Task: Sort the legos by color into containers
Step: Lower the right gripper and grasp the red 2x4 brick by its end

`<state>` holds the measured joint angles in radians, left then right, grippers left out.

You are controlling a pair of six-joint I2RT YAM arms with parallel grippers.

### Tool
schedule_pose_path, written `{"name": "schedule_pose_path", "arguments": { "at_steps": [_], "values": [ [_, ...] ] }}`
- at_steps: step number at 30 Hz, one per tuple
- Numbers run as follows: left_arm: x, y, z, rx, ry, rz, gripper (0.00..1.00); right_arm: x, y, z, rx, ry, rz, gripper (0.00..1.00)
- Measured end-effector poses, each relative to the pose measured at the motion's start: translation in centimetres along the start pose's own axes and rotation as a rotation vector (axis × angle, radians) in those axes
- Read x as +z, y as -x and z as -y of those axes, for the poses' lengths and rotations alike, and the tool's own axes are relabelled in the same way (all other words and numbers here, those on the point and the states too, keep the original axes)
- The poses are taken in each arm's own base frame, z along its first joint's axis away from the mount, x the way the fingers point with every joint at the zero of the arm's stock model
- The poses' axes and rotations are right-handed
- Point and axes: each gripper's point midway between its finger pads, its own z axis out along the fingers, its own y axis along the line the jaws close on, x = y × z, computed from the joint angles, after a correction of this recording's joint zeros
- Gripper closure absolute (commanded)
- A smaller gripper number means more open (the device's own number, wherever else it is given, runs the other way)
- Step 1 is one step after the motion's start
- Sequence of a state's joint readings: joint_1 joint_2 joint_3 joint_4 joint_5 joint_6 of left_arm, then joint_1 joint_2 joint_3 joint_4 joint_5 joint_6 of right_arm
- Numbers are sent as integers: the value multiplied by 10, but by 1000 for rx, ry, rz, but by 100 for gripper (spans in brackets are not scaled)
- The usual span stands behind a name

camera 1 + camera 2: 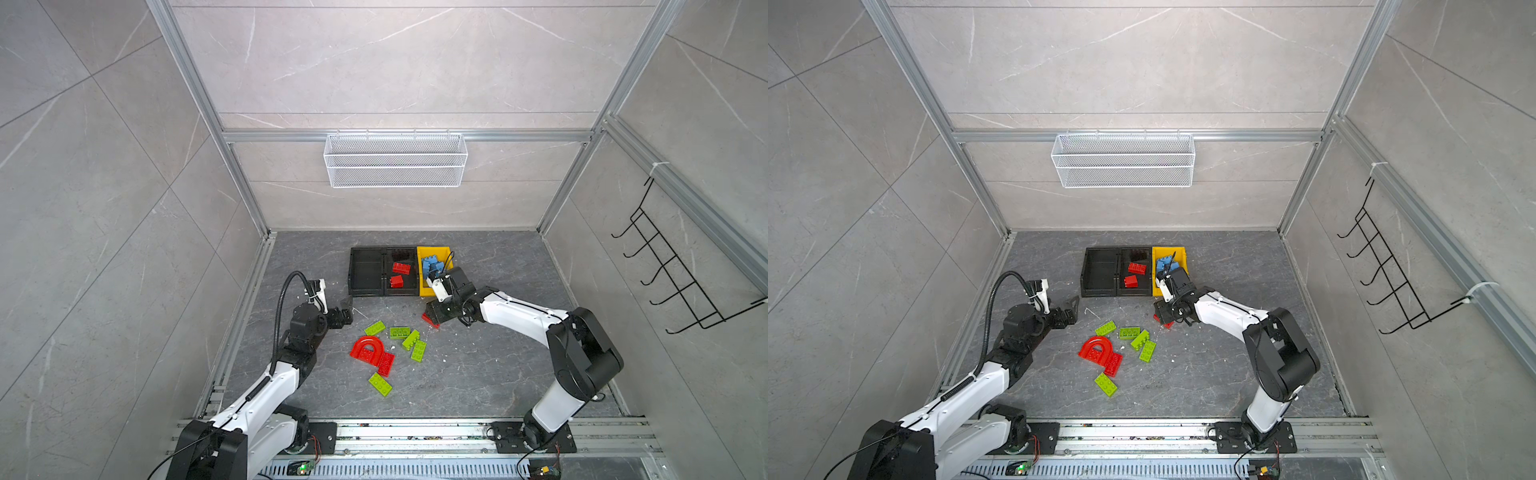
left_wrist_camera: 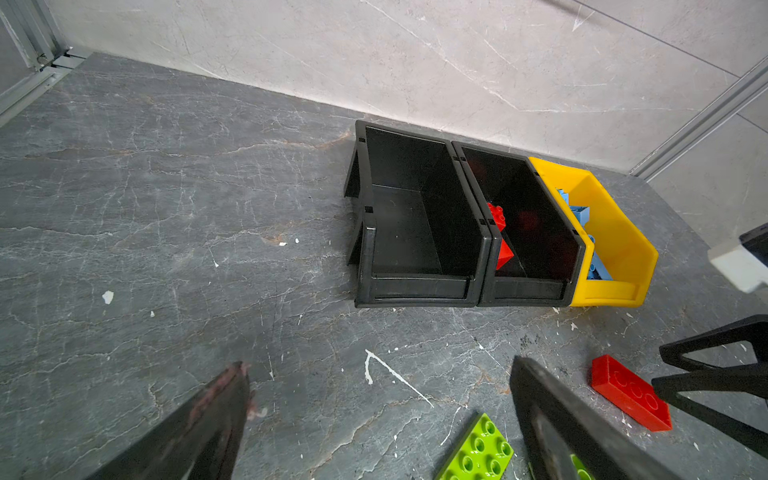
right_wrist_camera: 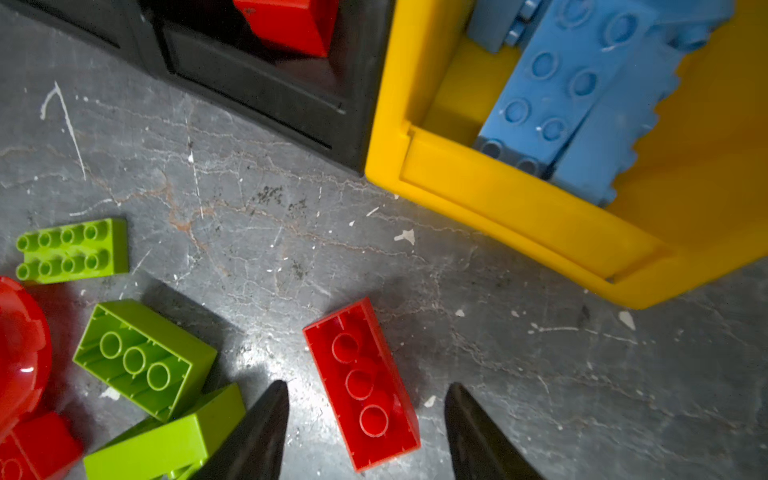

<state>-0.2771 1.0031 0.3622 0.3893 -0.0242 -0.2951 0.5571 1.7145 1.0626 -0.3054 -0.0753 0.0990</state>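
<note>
Three containers stand side by side at the back. The left black bin holds nothing, the middle black bin holds two red legos, and the yellow bin holds blue legos. My right gripper is open and hangs low over an upside-down red lego on the floor, with a gap on each side of it. Several lime green legos, a red arch and a red brick lie mid-floor. My left gripper is open and holds nothing, in front of the black bins.
A white wire basket hangs on the back wall and a black hook rack on the right wall. Aluminium rails run along the front edge. One green lego lies just beside my left gripper's finger.
</note>
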Motion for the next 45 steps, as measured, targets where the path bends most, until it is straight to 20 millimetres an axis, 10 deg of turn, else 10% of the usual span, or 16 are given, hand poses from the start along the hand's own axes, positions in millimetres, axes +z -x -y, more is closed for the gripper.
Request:
{"name": "schedule_pose_path", "arguments": {
  "at_steps": [45],
  "values": [
    [0,0,0,0,0,0,0,37,-6,2,-106,-77,-122,65]
  ]
}}
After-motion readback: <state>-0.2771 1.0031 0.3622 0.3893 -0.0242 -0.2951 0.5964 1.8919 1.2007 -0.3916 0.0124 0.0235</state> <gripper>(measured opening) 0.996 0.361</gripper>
